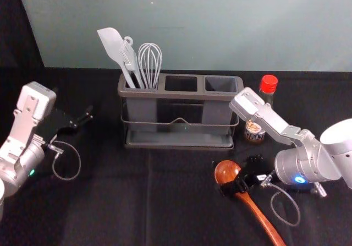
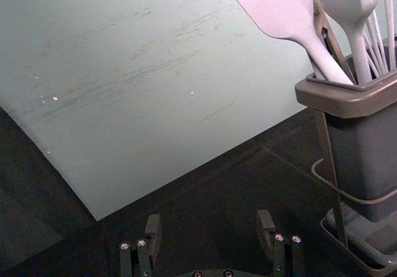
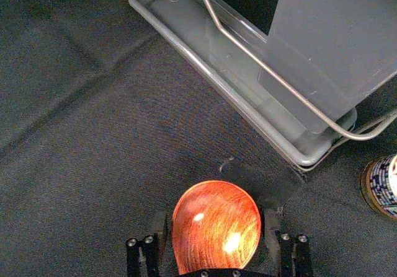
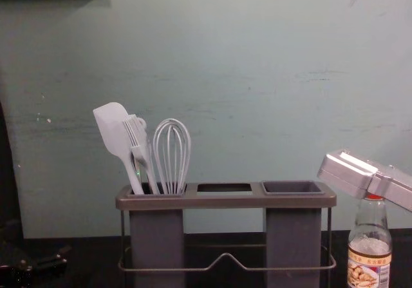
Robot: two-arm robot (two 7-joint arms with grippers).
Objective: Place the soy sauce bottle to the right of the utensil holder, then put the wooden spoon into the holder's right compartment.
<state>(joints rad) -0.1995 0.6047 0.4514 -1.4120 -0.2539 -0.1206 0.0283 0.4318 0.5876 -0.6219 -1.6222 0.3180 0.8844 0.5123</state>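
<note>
my right gripper [image 1: 231,179] straddles the wooden spoon [image 1: 256,210], fingers wide, clasping nothing; my left gripper [image 1: 81,117] hangs open left of the holder [image 1: 179,95].

Bottle [image 1: 268,85] right of holder [image 1: 181,95], spoon [image 1: 256,210] before it, whisk [image 1: 149,64] inside (left compartment)

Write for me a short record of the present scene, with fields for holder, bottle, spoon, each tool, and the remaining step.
Utensil holder: upright; spatula and whisk among the utensils in its left compartment
Right compartment: no utensil inside
Soy sauce bottle: upright, to the right of the holder
Wooden spoon: in front of the holder, bowl end nearest it
Left tool: open, left of the holder
Right tool: open, fingers either side of the spoon's bowl
Remaining step: spoon into right compartment
</note>
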